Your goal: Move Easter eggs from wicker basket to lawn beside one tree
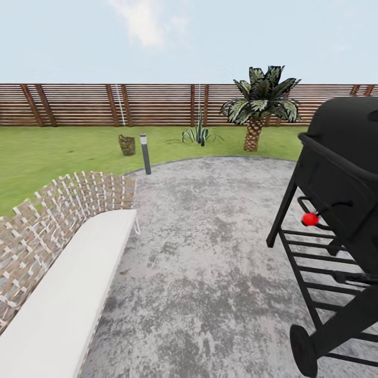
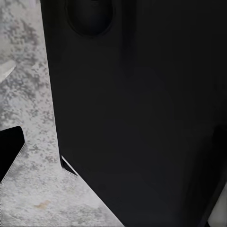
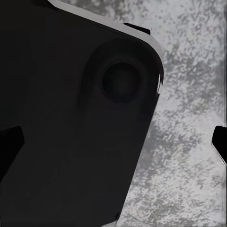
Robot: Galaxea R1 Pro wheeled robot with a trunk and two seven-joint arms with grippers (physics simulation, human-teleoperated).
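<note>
Far across the lawn point(image 1: 58, 152), the small brown wicker basket point(image 1: 127, 145) stands on the grass near the wooden fence. Its eggs are hidden at this distance. The pale-trunked tree is out of view. In the left wrist view, my left gripper point(image 2: 113, 146) hangs over the grey patio beside my own dark body, with one black fingertip point(image 2: 9, 149) far out at the frame's edge. My right gripper point(image 3: 113, 142) is open, its fingertips point(image 3: 220, 142) wide apart with nothing between them.
I stand on the round grey stone patio point(image 1: 210, 236). A black grill point(image 1: 341, 210) is close on the right and a woven sofa with a white cushion point(image 1: 68, 283) on the left. A grey bollard light point(image 1: 145, 154) stands near the basket, with a palm point(image 1: 261, 107) beyond.
</note>
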